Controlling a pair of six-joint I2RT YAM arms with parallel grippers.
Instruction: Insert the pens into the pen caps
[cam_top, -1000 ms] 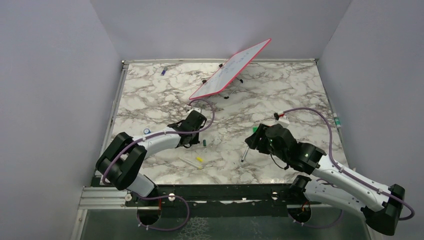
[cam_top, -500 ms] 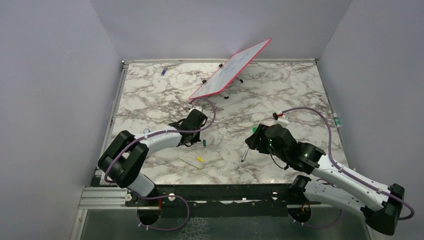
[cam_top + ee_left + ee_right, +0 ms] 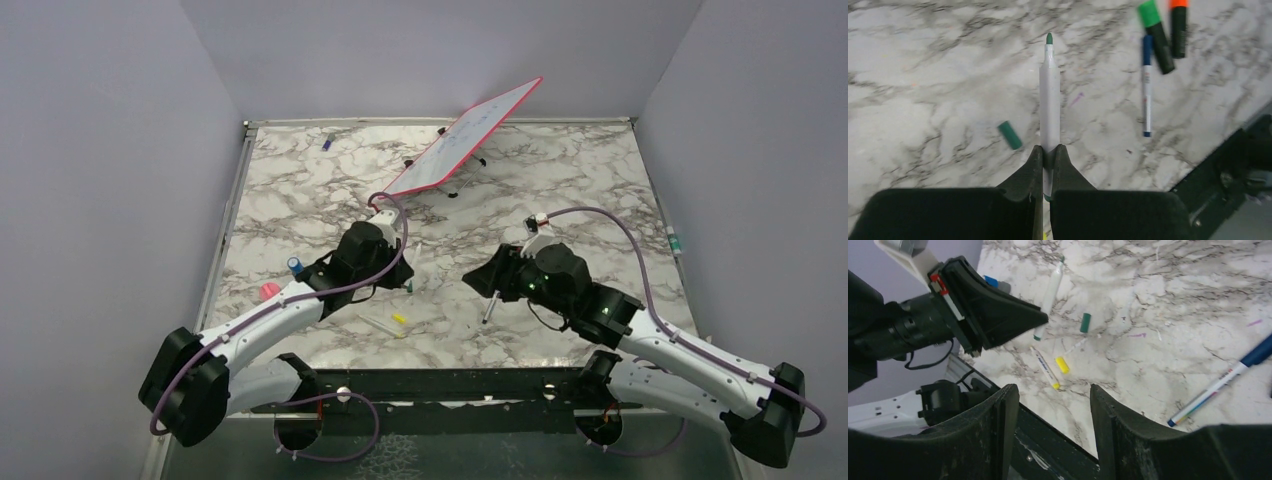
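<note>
Our left tool (image 3: 1048, 152) grips the white green-tipped pen (image 3: 1049, 90) by its rear end, tip pointing away over the table (image 3: 923, 75); we see a green cap (image 3: 1010, 135) lying near it. Our right tool (image 3: 1050, 400) hangs with jaws parted, empty, near a blue pen (image 3: 1223, 380).

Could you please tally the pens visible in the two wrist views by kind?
Thin white pens: 3 (green-tipped pen, blue pen, yellow pen)
Black highlighters: 2 (green-ended highlighter, orange-ended highlighter)
Total: 5
</note>
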